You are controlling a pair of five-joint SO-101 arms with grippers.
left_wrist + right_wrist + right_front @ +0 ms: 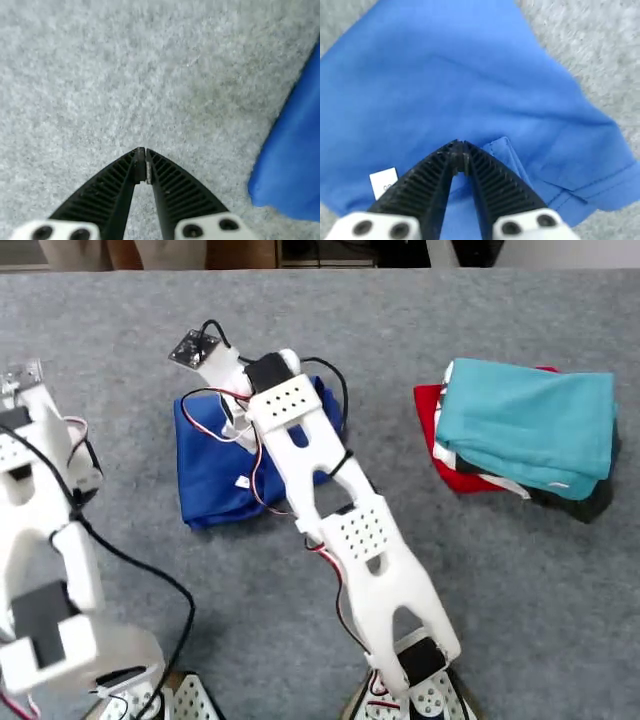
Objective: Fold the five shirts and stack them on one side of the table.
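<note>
Blue shirt (pixel 212 468) — folded, slightly rumpled

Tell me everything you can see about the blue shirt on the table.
The blue shirt is plain royal blue, of soft knit-looking cloth, folded into a rough rectangle. It lies flat on the grey table, left of the middle, apart from the stack of shirts on the right. A small white label and a stitched hem show. The right gripper, shut, is over it; whether it pinches cloth I cannot tell.
</note>
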